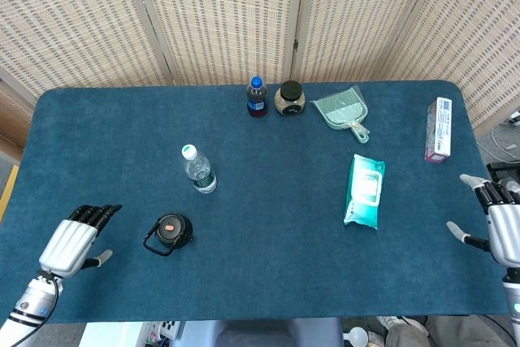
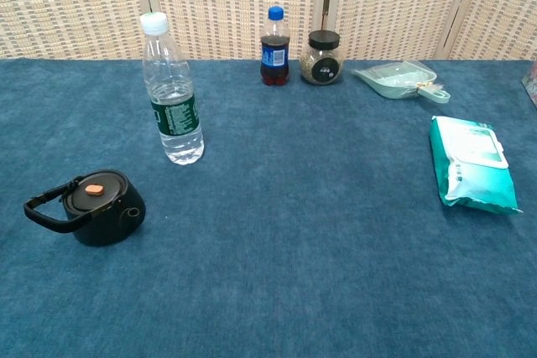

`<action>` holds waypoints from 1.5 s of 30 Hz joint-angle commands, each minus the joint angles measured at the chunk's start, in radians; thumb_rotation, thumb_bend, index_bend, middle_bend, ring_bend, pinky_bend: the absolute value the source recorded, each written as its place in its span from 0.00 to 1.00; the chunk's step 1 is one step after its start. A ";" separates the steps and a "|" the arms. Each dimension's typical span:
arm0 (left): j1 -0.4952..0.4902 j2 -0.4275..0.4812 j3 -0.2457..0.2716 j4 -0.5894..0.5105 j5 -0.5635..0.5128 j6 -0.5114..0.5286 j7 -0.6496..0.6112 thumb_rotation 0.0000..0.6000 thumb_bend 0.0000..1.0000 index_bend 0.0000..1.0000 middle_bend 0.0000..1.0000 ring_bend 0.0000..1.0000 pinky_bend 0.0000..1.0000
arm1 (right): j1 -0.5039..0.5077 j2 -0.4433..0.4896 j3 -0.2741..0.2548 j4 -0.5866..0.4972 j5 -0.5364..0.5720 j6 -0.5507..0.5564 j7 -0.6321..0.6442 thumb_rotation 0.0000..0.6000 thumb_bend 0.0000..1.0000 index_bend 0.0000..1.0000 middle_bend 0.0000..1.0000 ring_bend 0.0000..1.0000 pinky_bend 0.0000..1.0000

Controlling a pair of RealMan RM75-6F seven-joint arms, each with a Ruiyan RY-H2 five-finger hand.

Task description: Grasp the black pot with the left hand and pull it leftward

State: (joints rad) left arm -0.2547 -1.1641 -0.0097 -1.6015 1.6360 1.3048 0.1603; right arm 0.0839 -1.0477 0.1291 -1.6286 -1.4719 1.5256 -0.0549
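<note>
The black pot (image 1: 170, 232) with an orange knob on its lid and a loop handle stands on the blue table near the front left; in the chest view the black pot (image 2: 94, 207) has its handle pointing left. My left hand (image 1: 75, 244) hovers open to the left of the pot, fingers stretched toward it, a gap still between them. At the table's right edge my right hand (image 1: 502, 229) is open and holds nothing. Neither hand shows in the chest view.
A clear water bottle (image 1: 198, 170) stands just behind the pot. A cola bottle (image 1: 257, 97), a jar (image 1: 289, 98) and a green dustpan (image 1: 342, 111) line the back. A wipes pack (image 1: 365, 191) and a box (image 1: 439, 128) lie to the right.
</note>
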 commanded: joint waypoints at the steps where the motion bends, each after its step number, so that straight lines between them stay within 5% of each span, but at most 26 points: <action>1: -0.023 0.003 0.009 -0.034 0.003 -0.037 0.023 1.00 0.17 0.11 0.18 0.22 0.18 | 0.000 -0.001 -0.001 0.002 -0.002 0.001 0.002 1.00 0.15 0.23 0.28 0.26 0.36; 21: -0.184 -0.125 -0.035 -0.099 -0.058 -0.223 0.106 1.00 0.17 0.09 0.16 0.22 0.18 | 0.002 -0.023 -0.012 0.045 0.023 -0.032 0.022 1.00 0.15 0.22 0.27 0.26 0.36; 45: -0.232 -0.193 -0.022 -0.063 -0.123 -0.246 0.197 1.00 0.17 0.09 0.16 0.22 0.18 | -0.011 -0.021 -0.012 0.064 0.028 -0.018 0.053 1.00 0.15 0.22 0.25 0.26 0.36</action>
State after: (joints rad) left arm -0.4866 -1.3564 -0.0308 -1.6698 1.5175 1.0568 0.3557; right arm 0.0723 -1.0684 0.1174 -1.5647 -1.4435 1.5074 -0.0021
